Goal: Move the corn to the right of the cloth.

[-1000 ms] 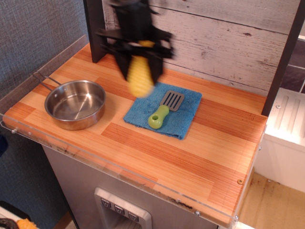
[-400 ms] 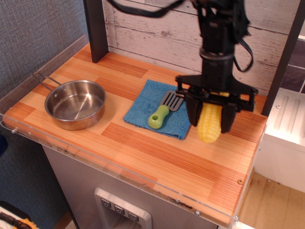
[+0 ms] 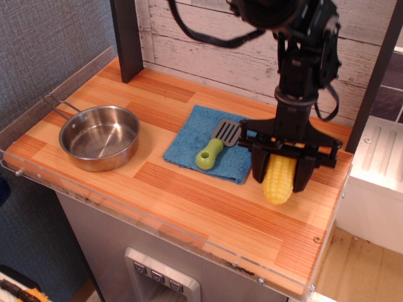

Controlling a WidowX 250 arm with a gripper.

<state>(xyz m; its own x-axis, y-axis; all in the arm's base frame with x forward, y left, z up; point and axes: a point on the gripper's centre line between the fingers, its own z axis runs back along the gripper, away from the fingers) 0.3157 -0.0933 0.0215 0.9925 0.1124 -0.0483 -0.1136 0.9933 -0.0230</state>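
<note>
The yellow corn (image 3: 278, 179) hangs upright between the black fingers of my gripper (image 3: 281, 170), which is shut on it. It is just right of the blue cloth (image 3: 198, 141), with its lower tip at or just above the wooden counter (image 3: 208, 201). The gripper and arm hide the cloth's right edge. A green-handled spatula (image 3: 215, 148) lies on the cloth.
A steel pan (image 3: 99, 136) with a wire handle sits at the counter's left. A dark post (image 3: 126, 38) stands at the back left and a plank wall (image 3: 208, 44) behind. A clear plastic lip (image 3: 157, 223) runs along the front edge. The counter ends at the right near a white appliance (image 3: 378, 176).
My gripper carried the corn from above the cloth's back left corner across to the cloth's right side, then lowered it a little toward the counter.
</note>
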